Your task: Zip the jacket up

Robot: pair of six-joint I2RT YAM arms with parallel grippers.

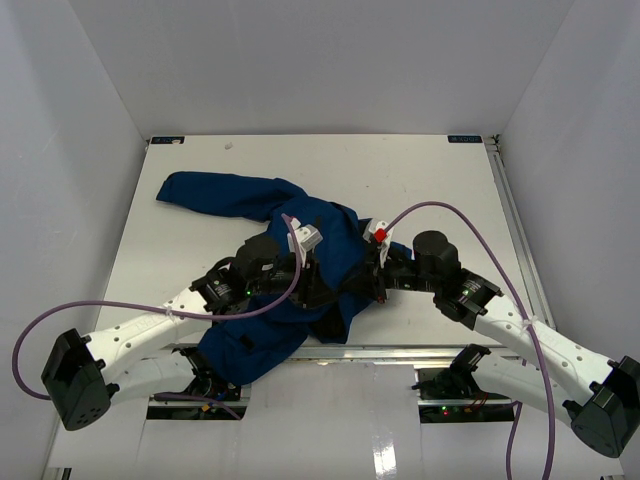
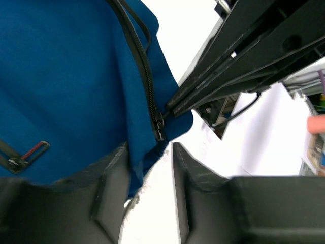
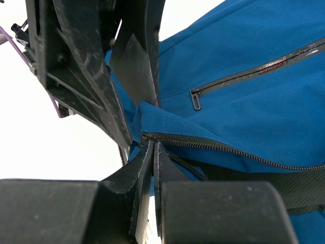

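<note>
Jacket [image 1: 300,225] is bunched mid-table [image 1: 420,180], one sleeve flung out toward 10 o'clock and the hem end down at 6, where both arms meet. The right jaws are clamped tight on the hem corner, right at the foot of the zip. The left jaws sit about half apart with the front edge loose in the gap and daylight beside it, so nothing's pinched there as far as I can see. The slider [image 2: 160,127] sits low, just beside the right fingertips.

My worries from here:
- The shell is a smooth, matte blue weave and looks slippery, so a hard tug on the slider could slide the corner out of the right pinch.
- The pull is tiny and floppy, so the left jaws could easily close on cloth instead.
- The black mesh lining [image 3: 284,190] lies right under the fine black teeth [image 3: 244,152] and could get chewed in.
- The fingers are crowded and might knock each other.

The pocket zip [image 3: 195,99] has a small loop puller, easy to mistake for the main one.
</note>
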